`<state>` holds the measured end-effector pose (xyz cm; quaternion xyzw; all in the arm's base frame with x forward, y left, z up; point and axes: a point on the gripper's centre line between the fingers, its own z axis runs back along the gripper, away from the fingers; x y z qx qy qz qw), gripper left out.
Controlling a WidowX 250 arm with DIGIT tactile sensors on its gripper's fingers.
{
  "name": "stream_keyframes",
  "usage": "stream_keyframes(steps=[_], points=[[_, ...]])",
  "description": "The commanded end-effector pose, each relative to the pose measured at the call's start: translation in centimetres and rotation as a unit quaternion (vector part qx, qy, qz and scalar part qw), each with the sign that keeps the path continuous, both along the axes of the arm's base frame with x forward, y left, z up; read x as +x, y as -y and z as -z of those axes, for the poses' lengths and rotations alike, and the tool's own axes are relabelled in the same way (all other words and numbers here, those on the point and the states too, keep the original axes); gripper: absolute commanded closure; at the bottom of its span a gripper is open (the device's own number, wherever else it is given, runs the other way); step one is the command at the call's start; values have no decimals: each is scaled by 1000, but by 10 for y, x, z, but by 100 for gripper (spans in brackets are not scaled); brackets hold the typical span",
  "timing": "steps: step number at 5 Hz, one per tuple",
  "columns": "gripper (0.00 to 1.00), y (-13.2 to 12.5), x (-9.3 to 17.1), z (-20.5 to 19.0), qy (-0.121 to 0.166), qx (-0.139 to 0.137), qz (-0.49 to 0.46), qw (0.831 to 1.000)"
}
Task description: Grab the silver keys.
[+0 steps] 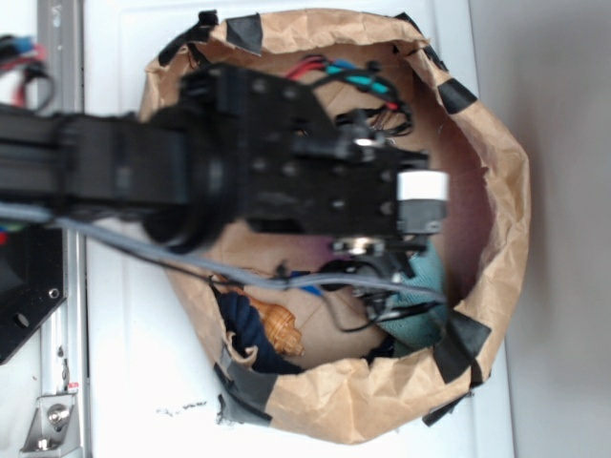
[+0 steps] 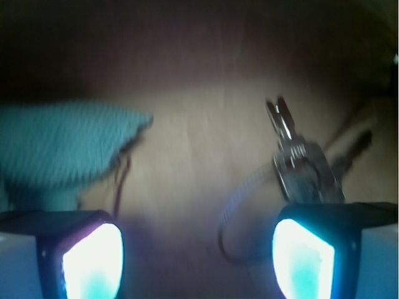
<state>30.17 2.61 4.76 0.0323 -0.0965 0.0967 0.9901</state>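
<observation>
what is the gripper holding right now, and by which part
Nothing. In the wrist view the gripper is open, with bare paper between its fingers. The silver keys lie ahead of one finger, ungrasped.

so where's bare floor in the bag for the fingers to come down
Bare brown paper lies between the teal knitted cloth and the shiny silver keys, straight ahead of the open gripper. It is crowded on the right, where the keys sit just beyond the right fingertip.

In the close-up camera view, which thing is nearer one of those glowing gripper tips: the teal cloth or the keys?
The silver keys: the bunch reaches right down to the right-hand glowing fingertip. The teal cloth sits slightly higher above the left one.
</observation>
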Motion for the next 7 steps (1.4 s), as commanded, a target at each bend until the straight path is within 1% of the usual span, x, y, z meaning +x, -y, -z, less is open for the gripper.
stream_keyframes(steps=[1, 2, 3, 4, 5, 6, 7], points=[[0, -22, 17, -2, 24, 21, -50, 998], [27, -23, 15, 11, 22, 52, -53, 997], [100, -25, 11, 10, 50, 93, -58, 993], [100, -28, 11, -1, 83, 96, -69, 989], [100, -30, 9, -8, 111, 103, -71, 986], [100, -31, 7, -9, 118, 104, -69, 985], [100, -32, 8, -9, 118, 105, -68, 985]])
